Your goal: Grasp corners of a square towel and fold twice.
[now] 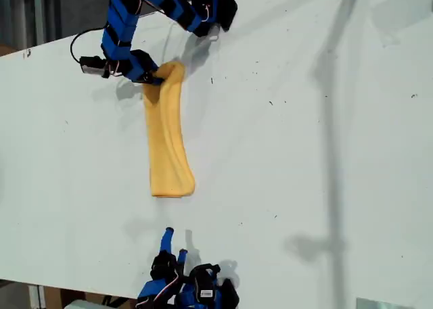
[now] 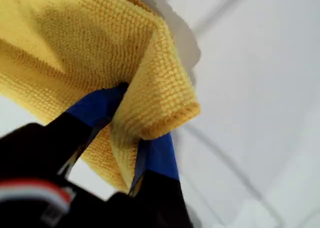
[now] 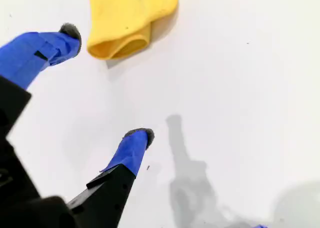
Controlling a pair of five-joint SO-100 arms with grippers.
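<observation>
Exterior view: a yellow terry towel (image 1: 167, 133) lies bunched lengthwise on the white table (image 1: 304, 153), looking soft and light. First wrist view: my first gripper (image 2: 131, 138) pinches its folded end. Second wrist view: my second gripper (image 3: 107, 83) gapes empty near the towel's free end, a likely hold.

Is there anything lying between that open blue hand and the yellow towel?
Nothing: only bare white table separates my second hand from the towel; the second wrist view shows it best.
</observation>
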